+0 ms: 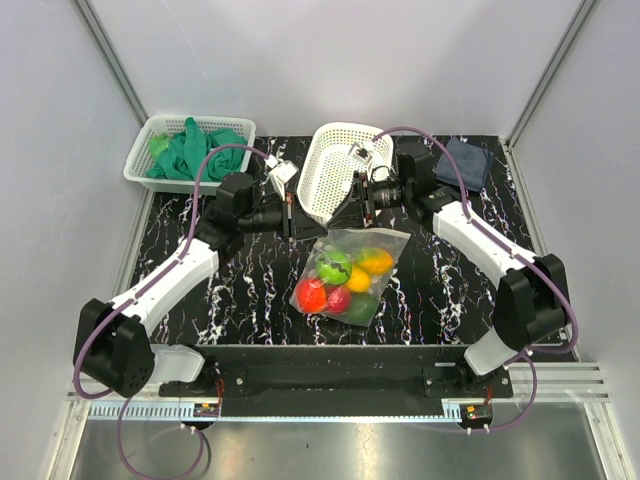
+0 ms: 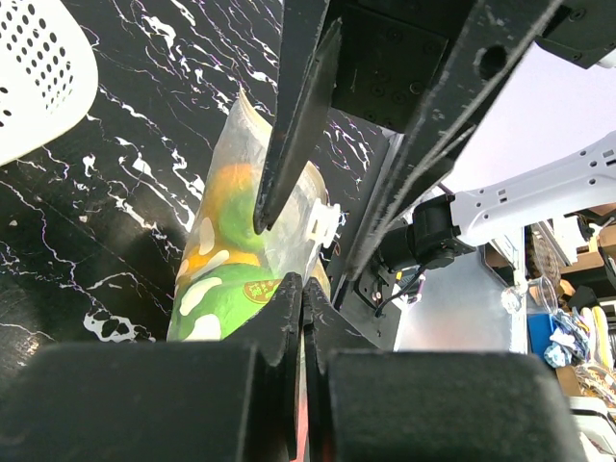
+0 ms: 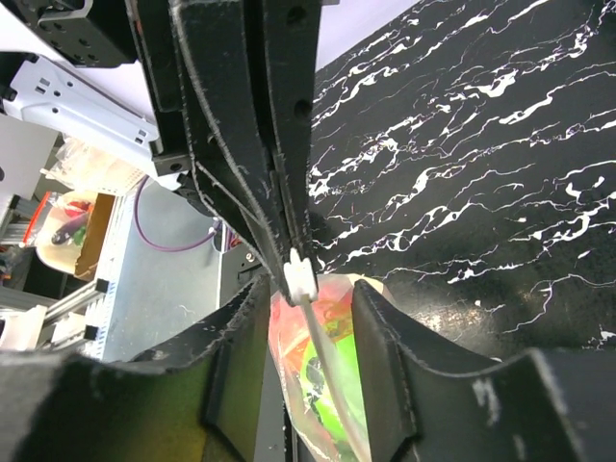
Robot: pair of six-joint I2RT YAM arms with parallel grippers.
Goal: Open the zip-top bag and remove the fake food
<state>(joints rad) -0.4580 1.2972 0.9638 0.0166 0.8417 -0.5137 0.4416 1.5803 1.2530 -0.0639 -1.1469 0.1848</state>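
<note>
Hanging in the middle of the top view, the bag (image 1: 352,285) is held above the black table (image 1: 440,290), with the food (image 1: 335,268) inside it. The left gripper (image 2: 302,313) is closed, pinching the bag's upper edge. The right gripper (image 3: 310,298) is open, its fingers on both sides of the zip strip (image 3: 322,356) without pressing it. A white basket (image 1: 335,165) stands just above.

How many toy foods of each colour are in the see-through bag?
Red pieces: 2
Green pieces: 2
Orange-yellow pieces: 2
Total: 6, as far as shows through the zip-top bag.
</note>
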